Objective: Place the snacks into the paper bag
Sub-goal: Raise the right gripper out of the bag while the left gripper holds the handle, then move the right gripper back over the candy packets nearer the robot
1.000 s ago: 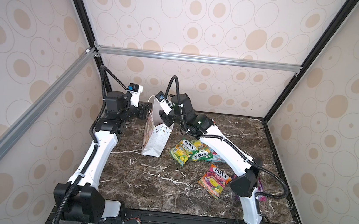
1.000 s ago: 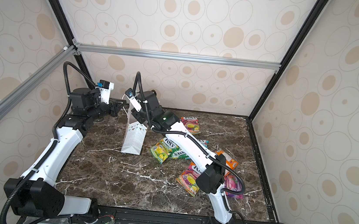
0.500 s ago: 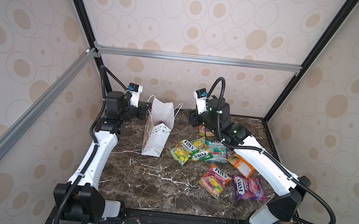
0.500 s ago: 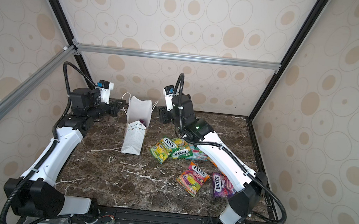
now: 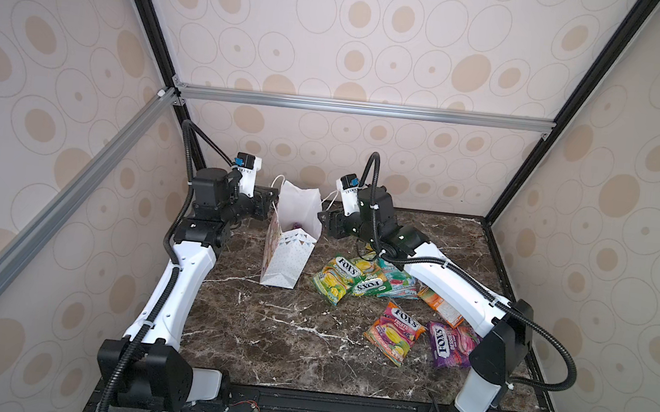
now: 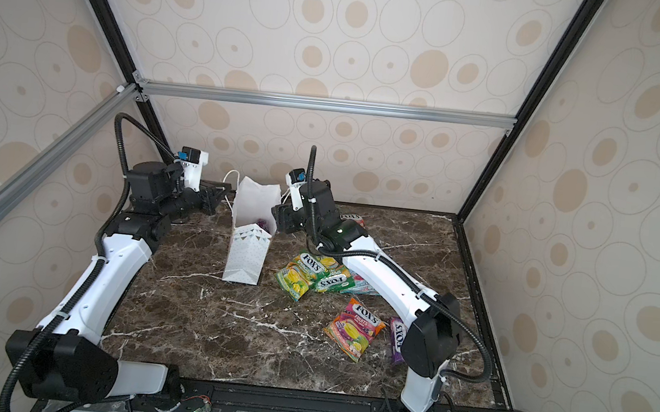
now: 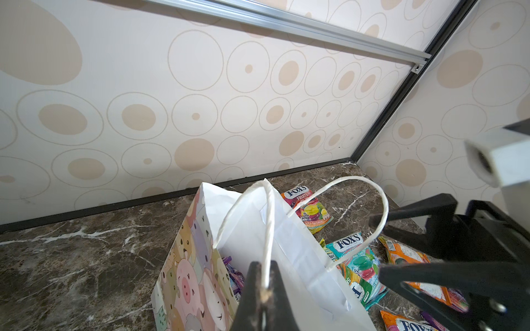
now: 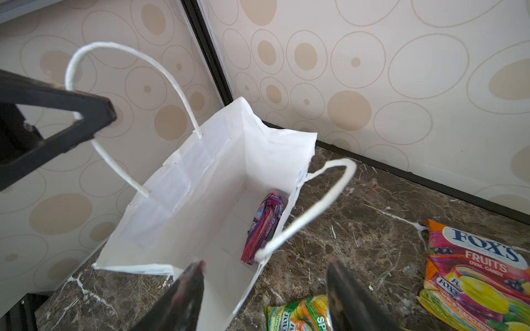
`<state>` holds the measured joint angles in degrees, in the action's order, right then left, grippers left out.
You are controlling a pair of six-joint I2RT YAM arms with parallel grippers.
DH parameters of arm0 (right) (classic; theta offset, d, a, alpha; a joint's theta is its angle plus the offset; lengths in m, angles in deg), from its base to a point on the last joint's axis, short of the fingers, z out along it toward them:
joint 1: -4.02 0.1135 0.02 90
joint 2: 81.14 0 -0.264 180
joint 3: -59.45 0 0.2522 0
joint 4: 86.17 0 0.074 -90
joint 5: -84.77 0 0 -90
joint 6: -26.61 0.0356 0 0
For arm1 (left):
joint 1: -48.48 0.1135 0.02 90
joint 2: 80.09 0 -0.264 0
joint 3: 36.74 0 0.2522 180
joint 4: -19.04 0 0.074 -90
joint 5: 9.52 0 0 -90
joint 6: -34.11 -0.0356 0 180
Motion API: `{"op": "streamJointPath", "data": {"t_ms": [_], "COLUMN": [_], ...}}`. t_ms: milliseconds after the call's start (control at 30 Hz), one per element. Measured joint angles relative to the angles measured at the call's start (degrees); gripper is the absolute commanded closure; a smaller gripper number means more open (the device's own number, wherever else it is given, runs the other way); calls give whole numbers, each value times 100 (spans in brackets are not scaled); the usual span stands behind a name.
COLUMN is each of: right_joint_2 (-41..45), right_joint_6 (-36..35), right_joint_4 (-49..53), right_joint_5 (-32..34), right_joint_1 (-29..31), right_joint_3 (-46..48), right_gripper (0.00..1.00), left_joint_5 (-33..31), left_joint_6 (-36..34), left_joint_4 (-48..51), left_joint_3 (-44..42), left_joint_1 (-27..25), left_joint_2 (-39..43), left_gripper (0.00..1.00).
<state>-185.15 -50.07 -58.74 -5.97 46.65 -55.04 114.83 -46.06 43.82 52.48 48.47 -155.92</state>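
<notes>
While pinching one cord handle (image 7: 269, 229) tight in the left pincer (image 7: 264, 265), holds the paper bag (image 5: 285, 261) upright, mouth spread for loading. Hovers the right pincer (image 8: 266, 262) wide and empty just beside that mouth, with one purple pouch (image 8: 263, 226) lying inside. Leaves the other snacks (image 5: 337, 278) scattered on the surface (image 5: 264, 334) beside the bag.

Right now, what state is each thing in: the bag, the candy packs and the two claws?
paper bag: standing upright, mouth open.
purple snack: inside the bag.
other snacks: lying on the table, outside the bag.
left gripper: shut on the bag's cord handle.
right gripper: open, empty, by the bag's mouth.
</notes>
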Motion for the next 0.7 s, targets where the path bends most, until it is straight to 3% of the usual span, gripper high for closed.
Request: {"op": "streamJointPath", "data": {"t_ms": [200, 333, 433, 533, 700], "right_joint_2": [-313, -400, -457, -466, -463], "right_joint_6": [52, -17, -76, -83, -83], "right_joint_4": [17, 96, 216, 262, 286], "right_joint_5": [-105, -92, -101, -157, -422], "right_joint_1": [-28, -28, -28, -28, -33], "right_joint_3": [-398, -616, -791, -835, -837], "right_gripper": [54, 83, 94, 100, 100], "left_joint_5": [-17, -28, -61, -96, -195], "left_joint_6": [-2, -4, -9, -26, -66], "left_joint_4": [24, 26, 28, 35, 118], "left_joint_3": [0, 0, 0, 0, 0], "left_joint_1": [0, 0, 0, 0, 0], "left_joint_2": [24, 24, 24, 24, 26], "left_gripper": [100, 100, 100, 100, 100]}}
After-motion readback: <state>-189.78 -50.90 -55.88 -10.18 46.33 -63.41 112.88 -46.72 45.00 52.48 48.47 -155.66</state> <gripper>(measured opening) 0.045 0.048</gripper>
